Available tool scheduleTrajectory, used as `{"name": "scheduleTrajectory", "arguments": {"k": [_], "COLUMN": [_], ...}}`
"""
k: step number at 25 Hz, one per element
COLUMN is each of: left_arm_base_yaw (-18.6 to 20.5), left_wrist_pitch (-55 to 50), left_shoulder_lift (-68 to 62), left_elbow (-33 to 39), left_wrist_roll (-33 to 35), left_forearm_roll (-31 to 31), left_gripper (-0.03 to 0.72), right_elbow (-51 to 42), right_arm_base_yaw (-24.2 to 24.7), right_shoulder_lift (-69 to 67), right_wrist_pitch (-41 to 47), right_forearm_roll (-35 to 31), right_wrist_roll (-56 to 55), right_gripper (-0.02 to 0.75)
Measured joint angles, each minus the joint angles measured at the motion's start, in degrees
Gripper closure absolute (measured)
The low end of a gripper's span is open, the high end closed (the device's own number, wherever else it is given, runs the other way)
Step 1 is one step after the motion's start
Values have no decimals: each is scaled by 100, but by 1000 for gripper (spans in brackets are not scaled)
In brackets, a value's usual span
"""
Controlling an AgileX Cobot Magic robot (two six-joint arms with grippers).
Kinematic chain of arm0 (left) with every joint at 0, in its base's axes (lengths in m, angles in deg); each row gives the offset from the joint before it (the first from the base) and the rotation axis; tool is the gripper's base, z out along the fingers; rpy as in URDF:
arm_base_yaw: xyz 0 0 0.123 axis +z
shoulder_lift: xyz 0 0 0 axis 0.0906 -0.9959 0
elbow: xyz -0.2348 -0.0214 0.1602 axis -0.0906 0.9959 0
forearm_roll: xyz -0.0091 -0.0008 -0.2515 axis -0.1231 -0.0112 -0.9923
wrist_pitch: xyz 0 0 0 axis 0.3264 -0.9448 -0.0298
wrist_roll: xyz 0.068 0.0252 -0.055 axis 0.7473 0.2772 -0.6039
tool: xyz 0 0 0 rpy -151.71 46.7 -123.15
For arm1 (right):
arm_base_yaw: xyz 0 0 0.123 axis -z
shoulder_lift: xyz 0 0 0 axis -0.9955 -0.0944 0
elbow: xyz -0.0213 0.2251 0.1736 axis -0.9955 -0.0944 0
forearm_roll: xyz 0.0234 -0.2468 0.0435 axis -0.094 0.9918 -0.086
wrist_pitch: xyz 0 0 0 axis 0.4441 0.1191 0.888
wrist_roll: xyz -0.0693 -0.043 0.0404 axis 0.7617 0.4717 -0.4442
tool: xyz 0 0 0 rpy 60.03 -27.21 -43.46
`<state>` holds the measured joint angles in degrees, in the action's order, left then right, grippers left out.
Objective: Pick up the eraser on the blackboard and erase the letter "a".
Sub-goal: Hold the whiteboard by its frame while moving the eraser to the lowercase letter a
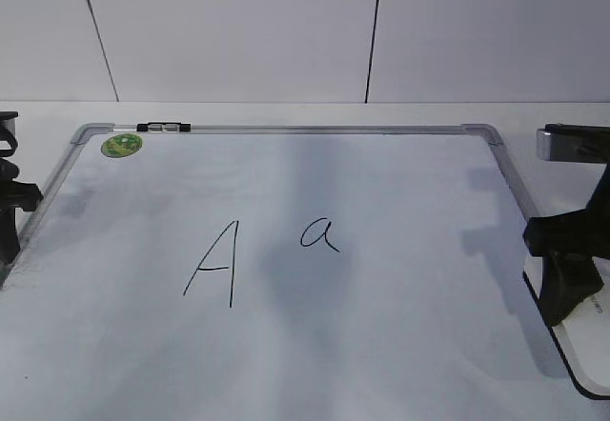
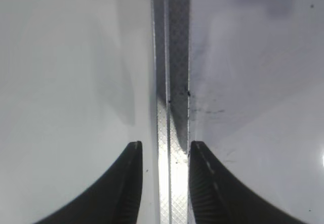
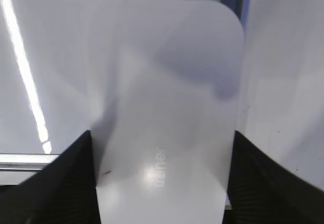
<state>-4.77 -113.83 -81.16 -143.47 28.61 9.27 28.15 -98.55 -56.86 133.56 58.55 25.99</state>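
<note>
The blackboard (image 1: 400, 345) is a white dry-erase board with a silver-grey frame, lying flat. The small cursive letter "a" (image 1: 319, 235) sits near its middle. The white eraser (image 1: 591, 340) lies at the board's right edge, its dark underside showing. In the right wrist view the eraser (image 3: 172, 92) fills the gap between the fingers of my right gripper (image 3: 162, 135), which touch both its long sides. The right gripper also shows in the exterior view (image 1: 569, 283). My left gripper (image 2: 164, 145) is open and empty over the board's left frame strip (image 2: 174, 82).
A taller capital "A" (image 1: 214, 264) stands left of the "a". A round green sticker (image 1: 121, 145) is in the far left corner, with a black clip (image 1: 164, 128) on the top frame. The left arm (image 1: 10, 202) stands at the left edge.
</note>
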Motion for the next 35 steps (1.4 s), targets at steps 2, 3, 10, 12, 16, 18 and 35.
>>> {"name": "scheduleTrajectory", "arguments": {"k": [2,3,10,12,16,18,35], "left_arm_base_yaw": [0,0,0,0,0,12,109], "left_wrist_pitch": [26,50,113,113,113,113,101], "left_shoulder_lift": [0,0,-51,-101,-111,-111,-237], "left_elbow": [0,0,0,0,0,0,-41], "left_wrist_roll": [0,0,0,0,0,-11,-48], "left_forearm_roll": [0,0,0,0,0,0,0], "left_gripper": [449,449,449,449,449,449,450], "right_elbow": [0,0,0,0,0,0,0], "right_arm_base_yaw": [0,0,0,0,0,0,0], "right_shoulder_lift": [0,0,0,0,0,0,0], "right_wrist_pitch": [0,0,9,9,9,9,9], "right_forearm_roll": [0,0,0,0,-10,-8,-85], "right_wrist_roll": [11,11,11,11,19,33,67], "right_gripper": [182,182,182,182,182,182,182]}}
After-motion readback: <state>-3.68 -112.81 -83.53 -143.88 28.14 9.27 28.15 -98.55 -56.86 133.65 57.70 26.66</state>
